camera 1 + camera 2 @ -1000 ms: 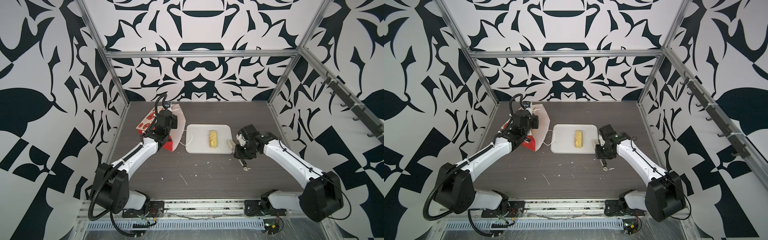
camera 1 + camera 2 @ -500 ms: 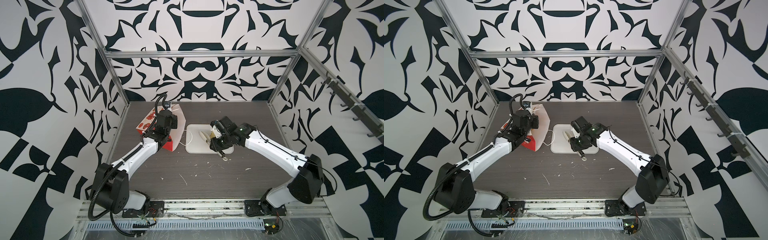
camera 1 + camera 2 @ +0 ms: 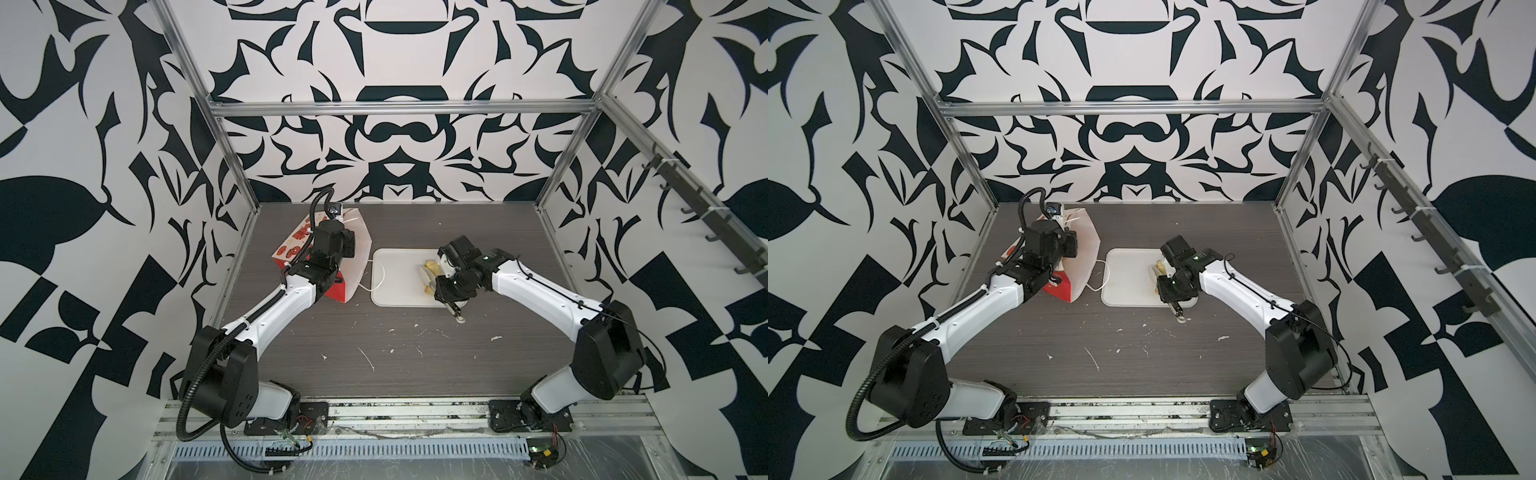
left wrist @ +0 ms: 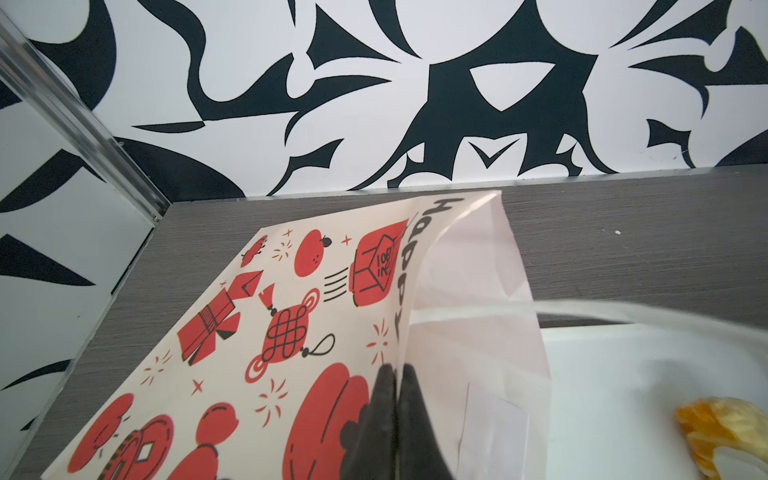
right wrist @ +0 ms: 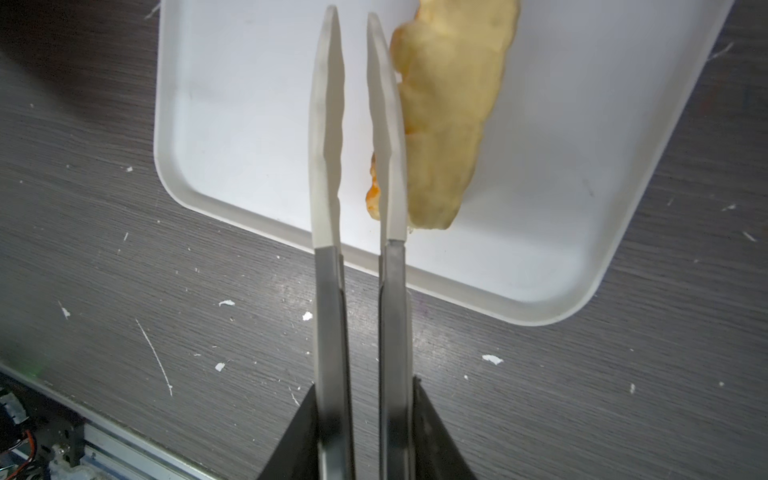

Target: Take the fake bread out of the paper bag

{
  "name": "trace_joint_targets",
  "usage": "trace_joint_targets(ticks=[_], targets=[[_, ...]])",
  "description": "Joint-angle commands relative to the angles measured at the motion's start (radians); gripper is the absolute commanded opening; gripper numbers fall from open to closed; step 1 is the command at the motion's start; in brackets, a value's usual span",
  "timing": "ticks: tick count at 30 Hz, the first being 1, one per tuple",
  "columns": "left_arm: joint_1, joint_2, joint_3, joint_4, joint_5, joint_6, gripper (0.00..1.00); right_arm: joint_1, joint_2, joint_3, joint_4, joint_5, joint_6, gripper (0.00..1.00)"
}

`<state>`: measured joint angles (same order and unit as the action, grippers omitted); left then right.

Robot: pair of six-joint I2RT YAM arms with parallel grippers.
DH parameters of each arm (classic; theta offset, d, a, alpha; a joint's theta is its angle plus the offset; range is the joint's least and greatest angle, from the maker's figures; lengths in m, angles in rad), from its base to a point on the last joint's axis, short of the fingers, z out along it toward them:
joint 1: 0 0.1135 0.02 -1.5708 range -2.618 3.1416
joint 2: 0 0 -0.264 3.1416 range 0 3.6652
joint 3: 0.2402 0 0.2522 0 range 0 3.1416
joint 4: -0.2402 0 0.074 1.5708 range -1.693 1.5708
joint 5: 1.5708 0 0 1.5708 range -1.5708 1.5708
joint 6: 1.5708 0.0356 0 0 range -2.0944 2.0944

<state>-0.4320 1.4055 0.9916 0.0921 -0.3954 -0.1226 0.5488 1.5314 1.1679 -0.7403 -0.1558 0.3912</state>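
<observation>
Currently lying out: one fake bread (image 5: 446,120), a pale yellow lumpy loaf with an orange edge, resting on one white tray (image 5: 623,232) just beside the right gripper (image 5: 353,16), whose long pale blades are standing slightly apart, gripping nothing. One paper bag (image 4: 257,332), red motifs, is being pinched at its rim by the closed left gripper (image 4: 395,374).

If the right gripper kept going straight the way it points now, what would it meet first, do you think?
Probably the white tray: the right gripper aims over its bare floor, with the bread just beside one finger. Height above the tray is unclear, so it might brush the bread first.
</observation>
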Motion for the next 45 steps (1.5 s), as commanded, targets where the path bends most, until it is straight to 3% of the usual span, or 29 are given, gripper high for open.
trace_joint_targets(ticks=[1,14,27,45], targets=[[0.005,-0.016,0.002,0.029,0.001,-0.001,0.0,-0.02,-0.068,-0.025,-0.003,0.011,-0.002,0.34],[0.005,-0.017,0.008,0.028,0.005,0.001,0.0,-0.056,-0.24,-0.092,-0.078,0.058,0.005,0.34],[0.005,-0.025,0.009,0.02,0.004,0.001,0.0,-0.046,-0.098,-0.056,0.102,-0.081,0.015,0.34],[0.005,-0.009,0.015,0.018,0.013,-0.002,0.0,-0.168,-0.15,-0.163,0.073,-0.045,-0.024,0.33]])
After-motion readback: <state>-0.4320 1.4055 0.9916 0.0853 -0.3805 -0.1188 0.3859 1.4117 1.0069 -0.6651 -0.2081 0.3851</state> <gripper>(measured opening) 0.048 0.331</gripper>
